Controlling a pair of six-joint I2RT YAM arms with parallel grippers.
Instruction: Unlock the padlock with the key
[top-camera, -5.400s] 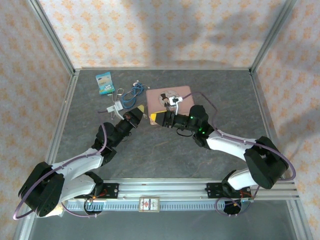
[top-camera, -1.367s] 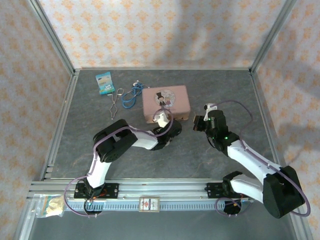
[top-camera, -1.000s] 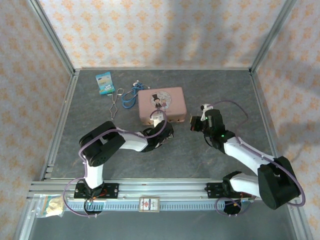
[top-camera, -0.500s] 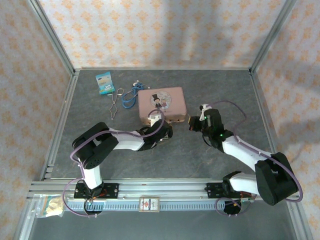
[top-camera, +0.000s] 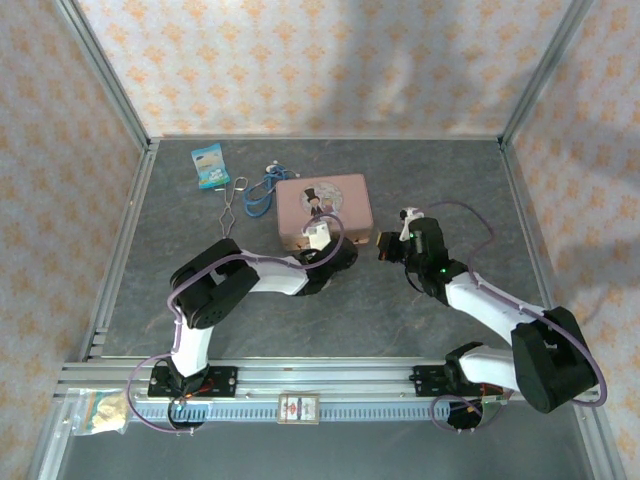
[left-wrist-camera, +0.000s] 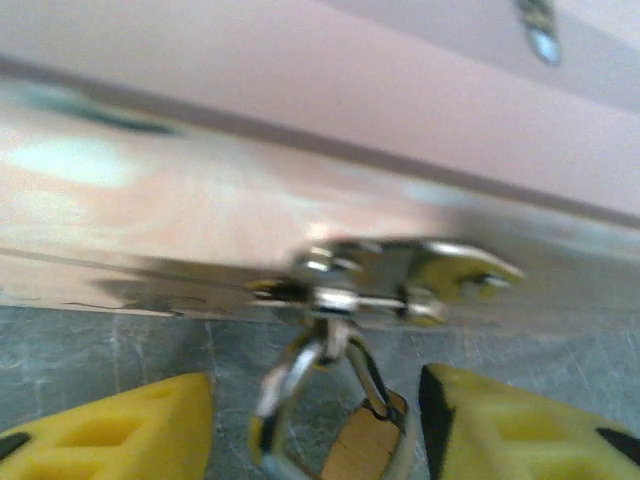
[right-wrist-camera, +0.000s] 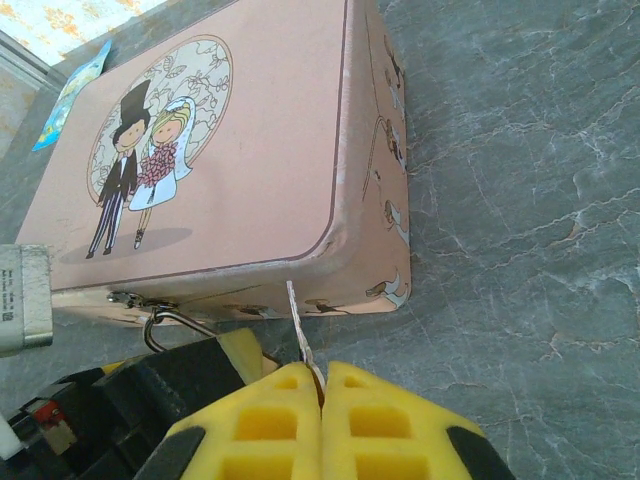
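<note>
Left elbow (top-camera: 205, 285) farther right than before; left claw (left-wrist-camera: 316, 400) released astride padlock (left-wrist-camera: 352, 456), right claw (right-wrist-camera: 322, 386) clenched on key (right-wrist-camera: 298, 320).

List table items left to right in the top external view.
blue packet → silver wire loop → blue cord → pink tin → right end effector
</note>
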